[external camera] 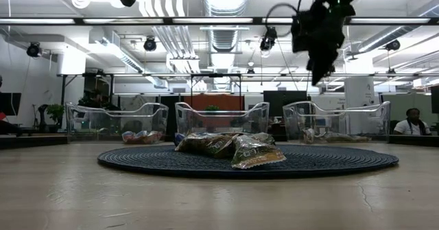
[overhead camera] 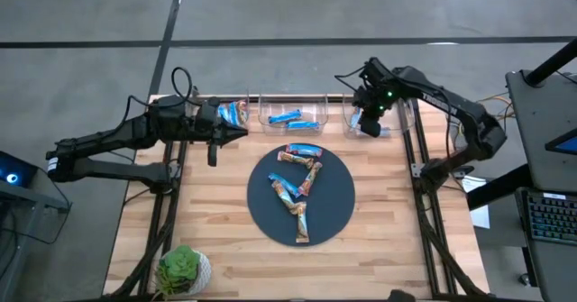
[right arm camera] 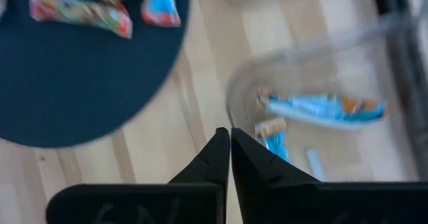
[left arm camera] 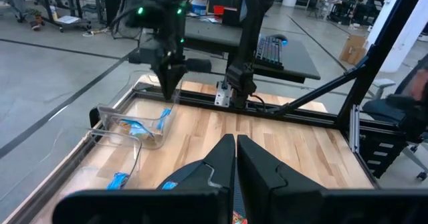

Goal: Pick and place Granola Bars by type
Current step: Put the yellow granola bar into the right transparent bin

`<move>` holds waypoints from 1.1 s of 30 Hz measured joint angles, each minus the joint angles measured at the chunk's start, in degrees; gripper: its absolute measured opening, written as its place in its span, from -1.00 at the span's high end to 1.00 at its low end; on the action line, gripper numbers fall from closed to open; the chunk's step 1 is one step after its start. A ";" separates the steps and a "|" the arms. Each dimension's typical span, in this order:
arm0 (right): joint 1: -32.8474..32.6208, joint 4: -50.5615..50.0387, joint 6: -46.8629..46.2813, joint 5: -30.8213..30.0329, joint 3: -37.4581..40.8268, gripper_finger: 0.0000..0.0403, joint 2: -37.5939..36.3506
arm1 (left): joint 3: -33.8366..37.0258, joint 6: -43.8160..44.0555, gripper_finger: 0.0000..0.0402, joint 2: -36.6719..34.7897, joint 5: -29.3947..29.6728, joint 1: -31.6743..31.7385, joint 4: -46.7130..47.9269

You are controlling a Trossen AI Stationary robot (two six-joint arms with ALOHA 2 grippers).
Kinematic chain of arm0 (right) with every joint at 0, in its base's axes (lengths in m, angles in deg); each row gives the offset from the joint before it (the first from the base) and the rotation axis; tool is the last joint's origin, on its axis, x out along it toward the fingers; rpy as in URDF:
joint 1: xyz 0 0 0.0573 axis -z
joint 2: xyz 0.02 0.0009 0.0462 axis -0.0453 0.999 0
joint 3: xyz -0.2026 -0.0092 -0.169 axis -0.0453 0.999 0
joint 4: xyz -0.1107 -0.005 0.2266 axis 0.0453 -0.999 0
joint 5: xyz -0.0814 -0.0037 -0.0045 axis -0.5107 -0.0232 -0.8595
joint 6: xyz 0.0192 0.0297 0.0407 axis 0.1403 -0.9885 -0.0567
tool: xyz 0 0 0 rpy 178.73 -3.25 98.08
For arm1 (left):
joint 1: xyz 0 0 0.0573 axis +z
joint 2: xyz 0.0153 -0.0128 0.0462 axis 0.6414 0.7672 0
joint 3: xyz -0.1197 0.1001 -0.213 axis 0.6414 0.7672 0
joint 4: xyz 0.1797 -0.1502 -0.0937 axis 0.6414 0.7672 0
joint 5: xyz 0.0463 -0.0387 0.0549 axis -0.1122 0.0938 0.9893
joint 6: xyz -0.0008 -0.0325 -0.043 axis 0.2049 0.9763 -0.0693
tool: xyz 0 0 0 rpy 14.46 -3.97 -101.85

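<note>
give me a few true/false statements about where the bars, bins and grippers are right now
1. Several granola bars lie on the dark round mat. True.
2. The right gripper is open and holds a bar. False: its fingers are shut with nothing between them, above the right clear bin.
3. The middle clear bin holds blue bars. True.
4. The left gripper hangs over the mat's centre. False: it sits shut off the mat, near the left clear bin.
5. A potted plant stands at the table's near left corner. True.
6. The right bin has no bars in it. False: the right wrist view shows blue-wrapped bars inside.
</note>
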 joint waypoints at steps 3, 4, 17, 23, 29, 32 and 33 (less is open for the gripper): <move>-3.26 0.09 -2.46 0.36 -2.63 0.96 -1.39 | 0.00 0.00 1.00 0.00 0.04 -0.01 0.00; -4.48 0.24 -3.31 0.59 -3.45 0.96 -1.86 | 0.00 0.02 1.00 0.00 0.04 -0.01 0.02; -22.62 4.06 -9.03 1.02 -8.26 0.96 -3.37 | 0.00 0.01 1.00 0.00 0.13 -0.01 0.02; -28.49 7.75 -14.55 1.00 -8.05 0.96 -3.39 | 0.00 1.03 1.00 0.00 0.13 -0.01 0.04; -32.92 10.53 -16.62 1.00 -8.08 0.96 -3.39 | 0.00 1.05 1.00 0.00 0.13 0.01 0.07; -34.51 11.83 -18.12 0.98 -8.08 0.96 -3.39 | 0.00 1.08 1.00 0.00 0.13 0.01 0.07; -35.06 12.29 -18.68 0.98 -8.08 0.96 -3.39 | 0.00 1.09 1.00 0.00 0.13 0.01 0.08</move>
